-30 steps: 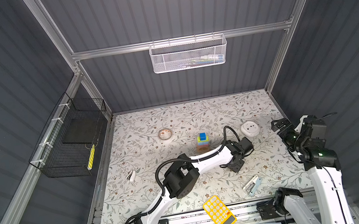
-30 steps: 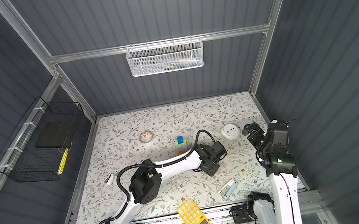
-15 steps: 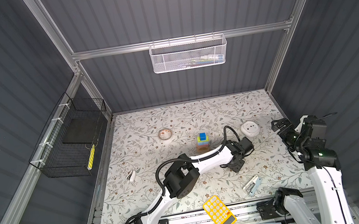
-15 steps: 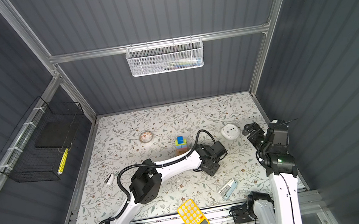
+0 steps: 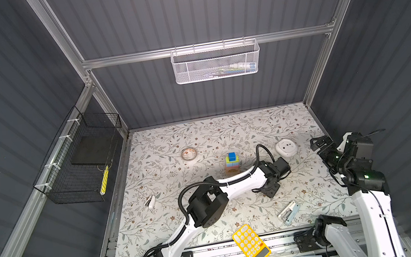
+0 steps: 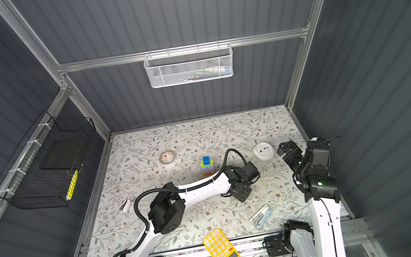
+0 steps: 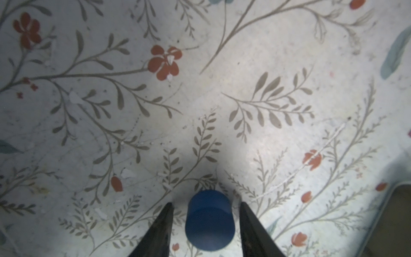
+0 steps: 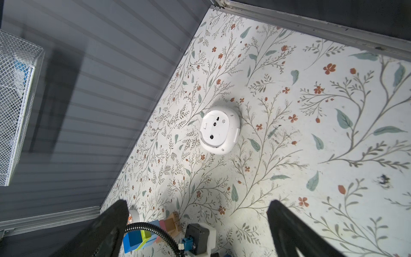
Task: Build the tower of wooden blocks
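Floral surface (image 7: 266, 66) | step: blue cylinder (image 7: 209, 222) straddled by parted left gripper (image 7: 206, 203), ungripped | next: closing, then lifting onto tower (image 5: 232, 162) judged needed | right gripper (image 8: 198, 202) spread wide, empty

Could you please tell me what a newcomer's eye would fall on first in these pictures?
Probably the small colourful tower of blocks standing mid-table in both top views, a dark-blue cube on top. Next, the left gripper, reaching across the floral table, open on either side of a dark-blue cylinder in the left wrist view. The yellow calculator at the near edge also stands out.
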Available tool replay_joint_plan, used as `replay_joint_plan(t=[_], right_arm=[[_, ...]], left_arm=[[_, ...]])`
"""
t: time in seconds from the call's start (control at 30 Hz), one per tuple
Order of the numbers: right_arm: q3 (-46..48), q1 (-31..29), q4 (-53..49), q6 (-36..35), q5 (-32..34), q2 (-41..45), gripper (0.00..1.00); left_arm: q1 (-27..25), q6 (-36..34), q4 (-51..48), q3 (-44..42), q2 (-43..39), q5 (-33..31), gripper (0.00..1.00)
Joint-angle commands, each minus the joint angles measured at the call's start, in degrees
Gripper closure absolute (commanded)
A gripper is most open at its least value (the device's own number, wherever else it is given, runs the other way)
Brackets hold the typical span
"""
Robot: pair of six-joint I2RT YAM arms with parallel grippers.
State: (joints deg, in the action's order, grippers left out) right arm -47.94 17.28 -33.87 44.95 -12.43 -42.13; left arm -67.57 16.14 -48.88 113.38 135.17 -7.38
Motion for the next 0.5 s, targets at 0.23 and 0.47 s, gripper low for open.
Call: replay_joint_plan(t=[0.23,0.47], right_arm=[[0.96,0.45,0.74,0.12,-0.71,-0.23,0.01],[1.01,0.53,0.84,0.14,-0.93,-0.44,0.01]], left_arm=[[-0.46,0.74,-2.09,0.44,-1.23,0.17,0.58],[-0.46,0.73,-2.36,0.43,-1.49,0.17,0.65]])
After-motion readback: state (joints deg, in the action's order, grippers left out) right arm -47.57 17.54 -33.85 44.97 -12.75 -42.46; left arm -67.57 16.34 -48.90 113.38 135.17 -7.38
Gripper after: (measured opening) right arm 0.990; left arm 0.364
